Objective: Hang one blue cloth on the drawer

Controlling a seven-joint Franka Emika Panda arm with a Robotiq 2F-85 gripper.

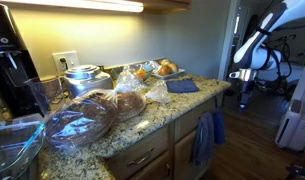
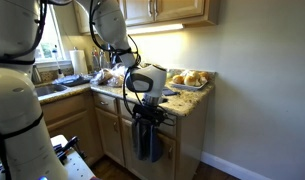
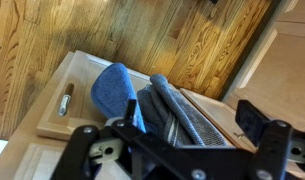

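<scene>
Although the blue cloth (image 3: 116, 90) hangs against the front of the drawer (image 3: 80, 80), just right of the slate towel (image 3: 182, 118), it looks bunched and could slip off. The pincer (image 3: 172, 135) hangs above it with jaws apart and empty, and a careless move could snag either fabric.

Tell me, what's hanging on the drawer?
A bright blue cloth and a greyer towel hang against the front of the drawer. Whatever lies inside behind them is covered.
</scene>
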